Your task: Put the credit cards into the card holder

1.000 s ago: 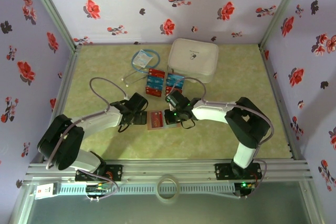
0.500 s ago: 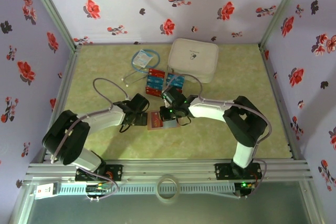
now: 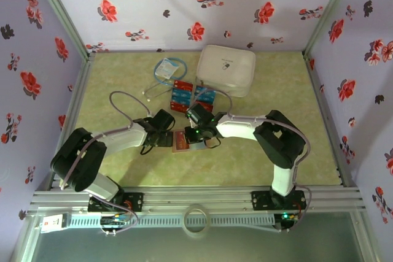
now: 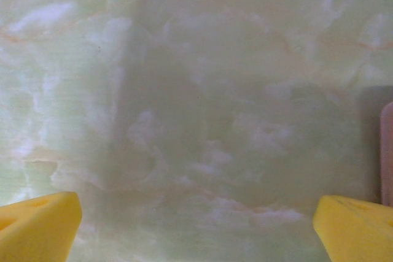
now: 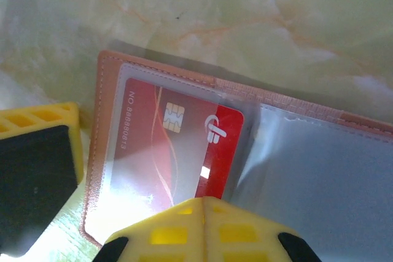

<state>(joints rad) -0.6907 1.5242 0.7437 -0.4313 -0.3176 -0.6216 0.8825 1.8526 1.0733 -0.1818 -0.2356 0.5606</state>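
Your right hand (image 3: 195, 133), fingers spread, hovers over the open card holder (image 5: 161, 70) at the centre of the counter (image 3: 116, 78), with one yellow finger (image 5: 37, 151) off the holder's left rim and the other over its lower edge. A red card (image 5: 178, 145) with a chip sits under the clear sleeve of the tan-brown holder; the pocket to its right looks grey. Your left hand (image 4: 193, 216), spread wide over bare counter, stands just left of the holder. More credit cards (image 3: 182, 97) lie above it, near a white zip case (image 3: 225, 69). Open counter stretches to the left and right.
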